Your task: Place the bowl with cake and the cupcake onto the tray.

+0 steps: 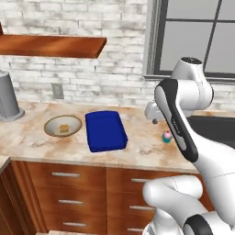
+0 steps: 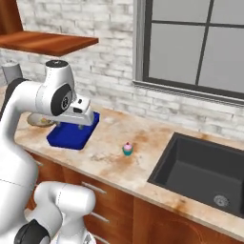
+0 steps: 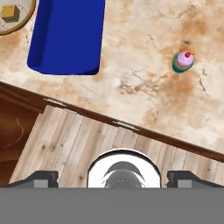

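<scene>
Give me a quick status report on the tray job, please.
Gripper open, empty, above the counter's front edge. Bowl with cake and cupcake on the counter, either side of the tray. Nothing in the way.

Marbled tan counter [image 1: 137, 153] carries it all: the bowl with cake [image 1: 63, 125] sits just left of the blue tray [image 1: 106, 130], nearly touching. The cupcake [image 1: 167, 137] stands alone, well to the tray's right. A grey canister [image 1: 8, 97] occupies the far left.

Base views: behind arm, left and right, facing counter [image 1: 27, 137].
Hand view: looks down from above.
Shared: tray [image 1: 106, 131], cupcake [image 3: 183, 61].
</scene>
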